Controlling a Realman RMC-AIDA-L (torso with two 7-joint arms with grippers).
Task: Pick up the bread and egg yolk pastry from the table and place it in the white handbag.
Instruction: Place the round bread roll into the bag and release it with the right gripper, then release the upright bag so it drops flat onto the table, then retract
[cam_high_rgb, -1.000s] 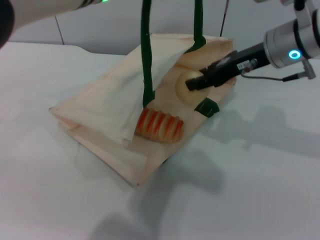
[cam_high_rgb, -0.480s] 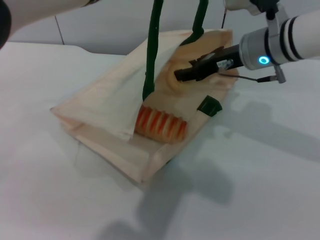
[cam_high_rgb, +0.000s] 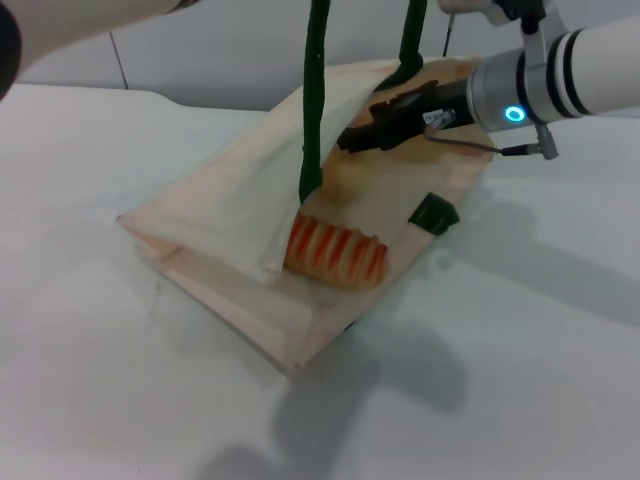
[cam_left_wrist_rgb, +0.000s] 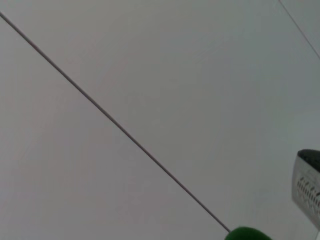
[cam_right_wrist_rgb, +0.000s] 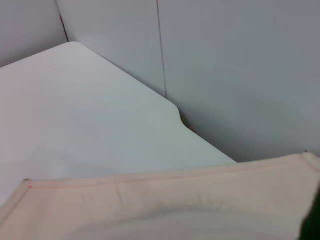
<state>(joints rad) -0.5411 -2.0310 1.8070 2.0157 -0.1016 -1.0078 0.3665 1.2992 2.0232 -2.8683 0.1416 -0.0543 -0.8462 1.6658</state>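
Note:
The white handbag (cam_high_rgb: 220, 215) lies tilted on the table with its mouth facing me. Its green handles (cam_high_rgb: 317, 100) run taut up out of the top of the head view. The orange and cream striped bread (cam_high_rgb: 337, 252) lies inside the bag's mouth. My right gripper (cam_high_rgb: 352, 138) reaches in from the right, its black tip inside the upper part of the mouth. The egg yolk pastry is hidden. My left arm (cam_high_rgb: 90, 20) crosses the top left corner, its gripper out of view. The right wrist view shows the bag's cloth (cam_right_wrist_rgb: 150, 205). A bit of green handle (cam_left_wrist_rgb: 247, 233) shows in the left wrist view.
The white table (cam_high_rgb: 520, 360) spreads around the bag, with a grey wall (cam_high_rgb: 200, 50) behind it. A green tab (cam_high_rgb: 433, 213) sticks out at the bag's right edge. The table's rounded back corner (cam_right_wrist_rgb: 170, 105) shows in the right wrist view.
My right gripper has moved left and up, deeper into the bag's mouth. The pastry that showed at its tip is no longer seen. The bag and handles have shifted slightly right.

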